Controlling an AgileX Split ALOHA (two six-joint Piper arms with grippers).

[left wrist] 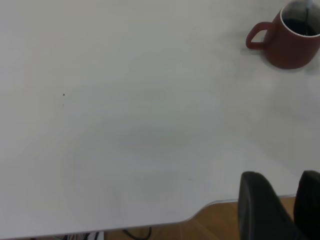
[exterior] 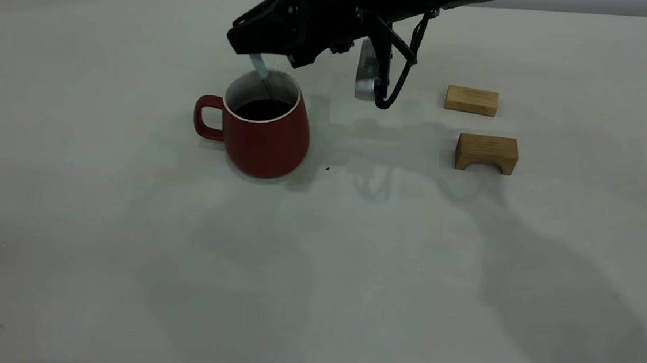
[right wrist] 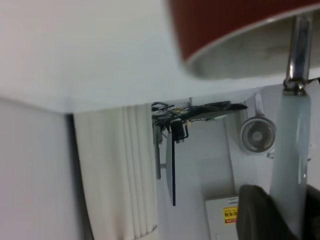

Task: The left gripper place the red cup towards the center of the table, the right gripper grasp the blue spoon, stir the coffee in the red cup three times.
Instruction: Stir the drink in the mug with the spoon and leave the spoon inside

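The red cup stands on the table a little left of centre, handle pointing left. Dark coffee fills it. My right gripper hangs just above the cup's far rim, shut on the pale handle of the blue spoon. The spoon slants down into the cup and its bowl is hidden in the coffee. In the right wrist view the spoon runs from my right gripper to the cup. My left gripper is parked over the table's edge, far from the cup, fingers a little apart.
Two wooden blocks lie right of the cup: a flat one and an arched one. A tiny dark speck sits beside the cup. The right arm's cable and silver-grey part hang low between cup and blocks.
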